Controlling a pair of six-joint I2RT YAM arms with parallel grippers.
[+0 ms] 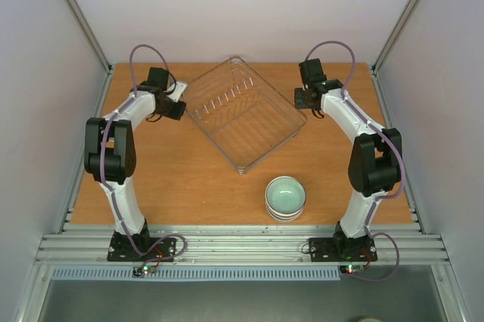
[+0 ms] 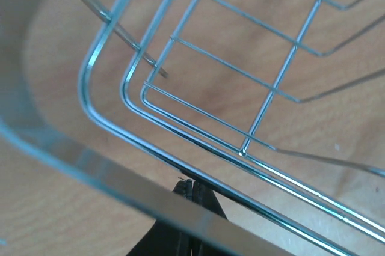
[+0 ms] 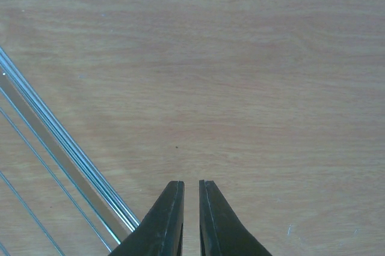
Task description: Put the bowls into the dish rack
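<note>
The dish rack (image 1: 214, 137) of thin silver wire stands at the table's middle, turned like a diamond, with nothing in it. The bowls (image 1: 285, 195) sit in one stack near the front edge, right of centre, with a pale blue-green one on top; the ones beneath are mostly hidden. My left gripper (image 1: 180, 103) is at the rack's left corner. In the left wrist view it (image 2: 191, 185) is shut, with its tips against the rack's lower wire (image 2: 198, 142) and under the blurred top rim. My right gripper (image 1: 301, 97) is beside the rack's right corner. In the right wrist view it (image 3: 191, 185) is empty, its jaws a narrow gap apart over bare wood, with the rack's rim (image 3: 60, 148) to its left.
The wooden table (image 1: 174, 178) is walled by pale panels at the left, back and right. A metal rail (image 1: 242, 243) runs along the front edge where both arm bases are bolted.
</note>
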